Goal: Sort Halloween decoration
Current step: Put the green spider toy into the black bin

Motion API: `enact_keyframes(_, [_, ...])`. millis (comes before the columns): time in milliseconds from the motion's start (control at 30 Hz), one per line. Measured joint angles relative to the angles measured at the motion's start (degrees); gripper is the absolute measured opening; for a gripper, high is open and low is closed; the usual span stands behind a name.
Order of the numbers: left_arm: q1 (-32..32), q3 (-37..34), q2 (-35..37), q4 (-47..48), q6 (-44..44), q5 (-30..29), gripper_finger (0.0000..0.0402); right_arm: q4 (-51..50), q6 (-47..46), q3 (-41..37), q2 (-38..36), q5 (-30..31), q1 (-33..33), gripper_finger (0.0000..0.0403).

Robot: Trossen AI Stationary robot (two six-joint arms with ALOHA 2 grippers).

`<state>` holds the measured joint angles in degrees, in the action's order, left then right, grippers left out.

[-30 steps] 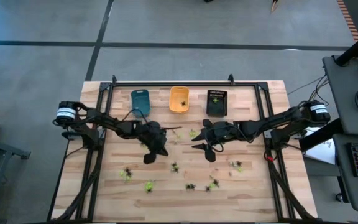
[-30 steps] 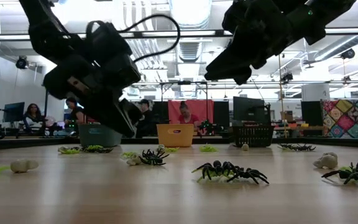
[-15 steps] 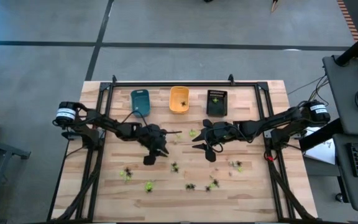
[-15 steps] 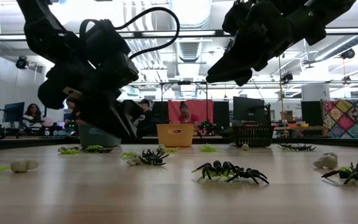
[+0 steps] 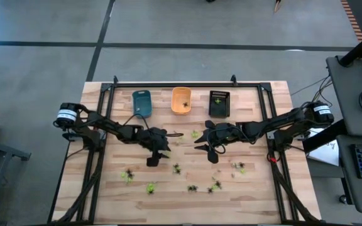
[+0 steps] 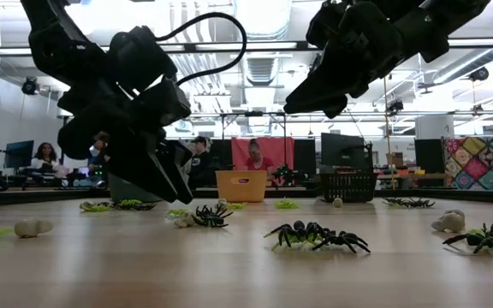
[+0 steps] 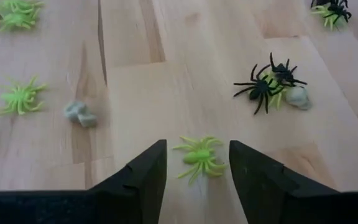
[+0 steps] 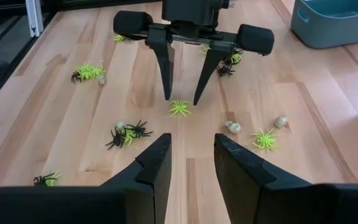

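Tiny Halloween decoration figures lie scattered on the wooden table: black, yellow-green and pale whitish. One yellow-green spider (image 7: 199,157) lies flat on the wood under my left gripper (image 7: 197,144), which is open and slants down with a finger on either side of the spider and its tips just above it (image 8: 182,98). Near the table's middle my right gripper (image 8: 191,163) hangs higher (image 6: 315,98), open and with nothing between its fingers. It faces the left gripper.
A blue tray (image 5: 141,94), an orange tray (image 5: 181,92) and a black tray (image 5: 219,113) stand in a row at the far edge; a green figure lies in the black one. Black spiders (image 7: 269,84) and a pale figure (image 7: 79,114) lie close by, and more figures toward the near edge (image 5: 193,187).
My left gripper has stayed over the same spot, turned at the wrist, and its fingers have spread from shut to open. My right gripper has kept still.
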<state>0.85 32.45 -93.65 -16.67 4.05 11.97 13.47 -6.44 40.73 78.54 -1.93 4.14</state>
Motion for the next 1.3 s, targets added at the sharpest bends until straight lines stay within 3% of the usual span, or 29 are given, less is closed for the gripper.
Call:
enact_keyframes(433, [2.06,0.70,-4.15,-1.46,-1.40,-4.56,0.0150,-0.78,0.00,-0.04,0.00,0.00,0.00,0.0098])
enact_keyframes(867, [1.98,0.59,-3.73,-0.77,-1.68,-5.49,0.0043,-0.89,0.00,-0.04,0.00,0.02,0.00,0.0089])
enact_keyframes(1300, [1.94,0.38,-1.73,0.19,0.33,-5.60,0.0037,-0.89,0.02,-0.04,0.00,0.02,0.00,0.0088])
